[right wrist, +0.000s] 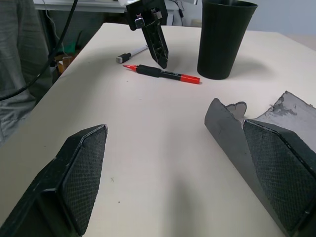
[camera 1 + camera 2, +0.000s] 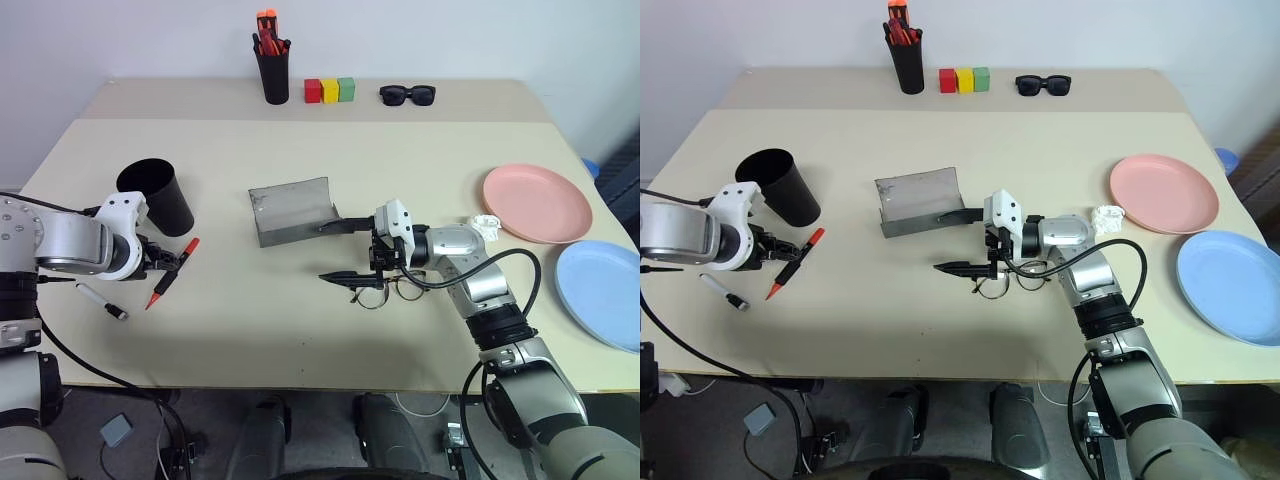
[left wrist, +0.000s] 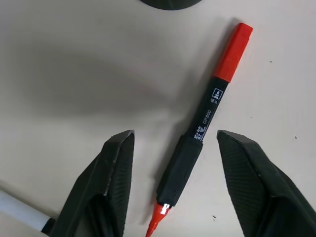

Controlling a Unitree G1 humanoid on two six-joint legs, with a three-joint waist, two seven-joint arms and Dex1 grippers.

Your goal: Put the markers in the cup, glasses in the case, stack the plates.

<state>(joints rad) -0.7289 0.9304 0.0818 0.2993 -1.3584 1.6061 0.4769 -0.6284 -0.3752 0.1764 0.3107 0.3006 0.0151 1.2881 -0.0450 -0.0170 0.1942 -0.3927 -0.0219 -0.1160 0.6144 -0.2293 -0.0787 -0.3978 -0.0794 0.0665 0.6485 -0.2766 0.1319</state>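
Observation:
A black marker (image 3: 197, 136) with a red cap lies flat on the table just in front of the black cup (image 2: 158, 196). My left gripper (image 2: 165, 262) hangs over it, open, with one finger on each side of the barrel and neither touching it. At mid-table my right gripper (image 2: 338, 252) points left and is open with nothing in it. The wire-framed glasses (image 2: 385, 290) lie on the table under its wrist. The grey case (image 2: 292, 210) stands open just behind the gripper. Off to the right lie the pink plate (image 2: 537, 203) and the blue plate (image 2: 603, 293), side by side.
A white pen with a black cap (image 2: 102, 300) lies by the left gripper. At the back stand a black holder of red-tipped markers (image 2: 273, 70), three coloured blocks (image 2: 330, 90) and black sunglasses (image 2: 407, 95). A crumpled white scrap (image 2: 487, 226) lies beside the pink plate.

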